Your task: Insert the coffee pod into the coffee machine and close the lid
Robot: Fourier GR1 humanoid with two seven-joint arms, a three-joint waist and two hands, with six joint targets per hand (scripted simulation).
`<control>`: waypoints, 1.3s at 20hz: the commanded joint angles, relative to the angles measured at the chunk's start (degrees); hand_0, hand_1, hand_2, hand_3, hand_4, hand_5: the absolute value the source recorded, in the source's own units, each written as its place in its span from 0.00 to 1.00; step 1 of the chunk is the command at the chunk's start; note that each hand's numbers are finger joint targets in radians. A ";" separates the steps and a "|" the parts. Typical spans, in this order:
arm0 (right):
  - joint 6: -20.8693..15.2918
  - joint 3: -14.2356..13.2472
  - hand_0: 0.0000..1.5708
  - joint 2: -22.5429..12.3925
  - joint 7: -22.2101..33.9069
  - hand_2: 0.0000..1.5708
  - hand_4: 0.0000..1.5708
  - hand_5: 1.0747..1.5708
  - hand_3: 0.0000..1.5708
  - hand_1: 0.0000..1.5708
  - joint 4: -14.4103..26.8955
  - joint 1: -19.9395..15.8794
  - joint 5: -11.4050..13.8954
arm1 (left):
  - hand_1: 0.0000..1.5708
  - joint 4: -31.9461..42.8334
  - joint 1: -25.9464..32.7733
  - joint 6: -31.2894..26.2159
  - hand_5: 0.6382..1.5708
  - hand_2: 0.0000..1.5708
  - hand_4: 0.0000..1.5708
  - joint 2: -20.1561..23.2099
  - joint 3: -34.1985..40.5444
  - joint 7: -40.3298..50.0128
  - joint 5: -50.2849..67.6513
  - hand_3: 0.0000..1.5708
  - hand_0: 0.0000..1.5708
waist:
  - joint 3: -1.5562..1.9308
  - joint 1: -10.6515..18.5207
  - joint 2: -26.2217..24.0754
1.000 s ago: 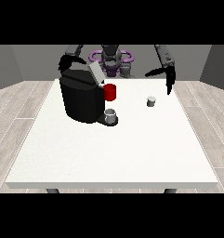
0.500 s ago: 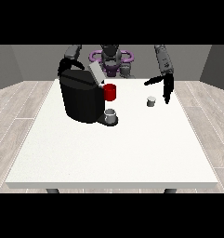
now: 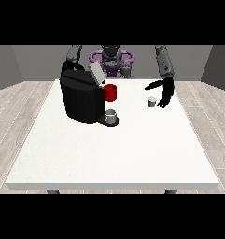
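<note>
where the hand at the view's right [image 3: 163, 91] hangs, the coffee pod [image 3: 152, 101] lies beside.

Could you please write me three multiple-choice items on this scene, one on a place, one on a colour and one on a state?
1. Where does the coffee pod sit?
A. On the white table, beside the hand at the view's right
B. Inside the coffee machine
C. On the floor

2. What colour is the part on the machine's front?
A. Green
B. Red
C. Yellow

3. How is the machine's lid?
A. Shut flat
B. Taken off and lying on the table
C. Raised open

Answers: 1 A, the small grey pod stands on the table by the spread fingers. 2 B, the red part juts from the front. 3 C, the grey lid tilts upward above the machine.
</note>
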 commanded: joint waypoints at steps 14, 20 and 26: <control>2.46 -1.46 0.00 -1.49 -0.54 0.00 0.31 1.00 0.00 0.00 1.38 -1.38 -1.73 | 0.46 9.15 -4.76 11.98 1.00 0.54 0.10 0.17 -2.96 -4.83 -11.85 0.39 0.46 | 0.00 -2.31 1.81; 2.68 -1.25 0.00 0.13 -1.74 0.00 0.31 1.00 0.00 0.00 0.95 0.44 -3.17 | 0.53 11.65 -5.34 15.27 1.00 0.62 0.24 0.80 -3.03 -6.12 -14.48 0.48 0.53 | 0.00 -2.64 0.45; 0.17 -0.59 0.00 0.97 -2.51 0.00 0.31 1.00 0.00 0.00 2.42 0.00 -2.46 | 0.62 14.01 -6.02 14.46 1.00 0.67 0.20 3.39 -5.07 -7.66 -18.48 0.51 0.62 | 0.00 -1.61 1.72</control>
